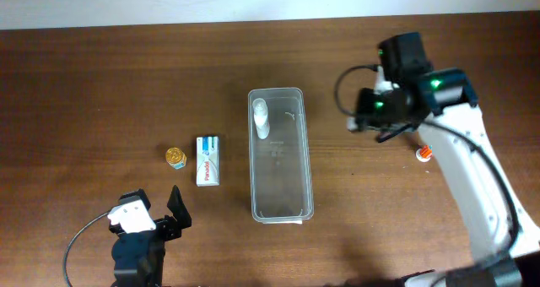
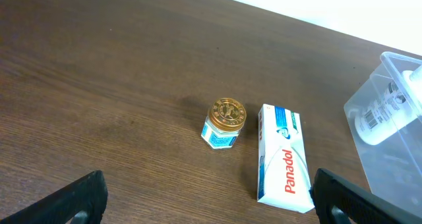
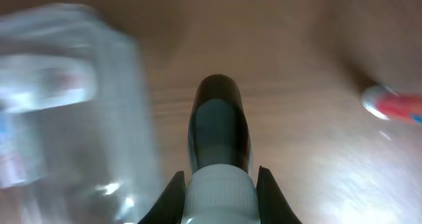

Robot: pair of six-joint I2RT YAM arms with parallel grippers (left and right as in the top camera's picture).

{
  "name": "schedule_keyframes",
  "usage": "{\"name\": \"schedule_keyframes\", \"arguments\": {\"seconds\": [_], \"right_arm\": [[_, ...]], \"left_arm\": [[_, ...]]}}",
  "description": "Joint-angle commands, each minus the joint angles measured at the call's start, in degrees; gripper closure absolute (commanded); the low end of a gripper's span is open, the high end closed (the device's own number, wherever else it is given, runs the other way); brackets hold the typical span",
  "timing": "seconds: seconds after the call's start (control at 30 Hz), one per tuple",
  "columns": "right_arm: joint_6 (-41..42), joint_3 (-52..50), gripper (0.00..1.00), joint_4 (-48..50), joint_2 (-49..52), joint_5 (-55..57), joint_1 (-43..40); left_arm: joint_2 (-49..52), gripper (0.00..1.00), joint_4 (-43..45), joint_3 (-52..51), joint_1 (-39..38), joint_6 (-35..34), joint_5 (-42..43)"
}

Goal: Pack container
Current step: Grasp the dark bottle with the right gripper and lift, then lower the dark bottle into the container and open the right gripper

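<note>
— What has the right gripper [image 3: 221, 184] got?
— A dark bottle [image 3: 217, 128]. The fingers [image 3: 173, 192] are clamped on its white end from both sides, and the dark body sticks out ahead of them.

— Where is that arm?
— Above the table [image 1: 101, 84], just right of the container's [image 1: 283, 181] far end and not over it. In the wrist view the container is a blurred clear shape to the left of the bottle.

— Anything beyond it?
— A small red-and-white thing [image 1: 423, 154] lies on the table to the right of the gripper. It's too small and blurred to tell what it is.

— And the container itself?
— Mid-table, lengthwise away from the robot. A white bottle [image 1: 261, 118] lies inside at the far end, along the left wall. The rest of its floor is bare.

— The left gripper [image 1: 157, 204]?
— Spread wide, holding nothing, low at the near edge on the left. Its wrist view looks out between the two fingers.

— What's in front of it?
— A jar [image 2: 224, 122] with a gold lid stands upright. Just right of it a white box [image 2: 283, 158] printed "Panadol" lies flat, close to the jar but not touching. The box sits between the jar and the container, apart from both.
</note>
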Motion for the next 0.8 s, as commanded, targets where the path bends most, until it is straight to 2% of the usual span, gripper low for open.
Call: {"name": "schedule_keyframes", "arguments": {"seconds": [0.0, 0.1, 0.27, 0.77], "right_arm": [[0.85, 1.66, 0.91, 3.02, -1.16, -2.71, 7.74], [0.87, 1.66, 0.91, 6.93, 0.13, -0.57, 14.19], [3.69, 1.66, 0.91, 10.69, 4.31, 4.35, 19.47], [10.01, 1.66, 0.91, 20.94, 19.87, 3.93, 17.59]], "left_arm": [[-0.42, 0.01, 0.11, -0.26, 0.24, 0.07, 0.42], [-0.42, 0.01, 0.13, -0.26, 0.24, 0.07, 0.42], [-0.42, 0.01, 0.11, -0.26, 0.24, 0.07, 0.42], [-0.42, 0.01, 0.11, -0.26, 0.26, 0.07, 0.42]]}}
